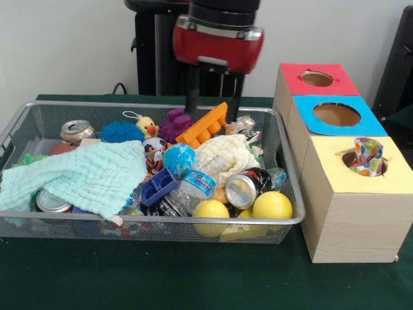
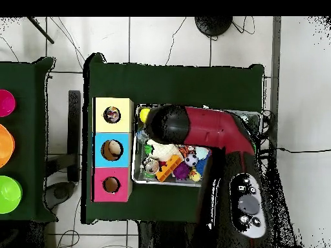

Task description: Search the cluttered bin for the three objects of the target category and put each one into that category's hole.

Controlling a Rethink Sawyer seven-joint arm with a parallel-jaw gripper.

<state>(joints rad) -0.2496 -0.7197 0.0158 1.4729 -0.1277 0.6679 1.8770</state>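
Observation:
The silver wire-mesh bin point(image 1: 155, 104) is full of clutter; it also shows in the overhead view point(image 2: 255, 119). A white polka-dot cloth point(image 1: 368, 157) sticks up out of the round hole of the yellow-topped box point(image 1: 352, 194), also seen from overhead point(image 2: 112, 115). No other polka-dot cloth shows clearly in the bin. My gripper point(image 1: 213, 116) hangs open and empty over the front part of the bin, high above the clutter. In the overhead view the red arm point(image 2: 200, 129) hides the gripper.
A mint-green waffle cloth point(image 1: 84, 174) covers the bin's left, a cream waffle cloth point(image 1: 226, 155) lies in the middle. Cans point(image 1: 244, 188), a water bottle point(image 1: 197, 184) and yellow balls point(image 1: 272, 205) lie in front. The blue-topped box point(image 1: 335, 115) and the red-topped box point(image 1: 316, 79) stand behind the yellow one.

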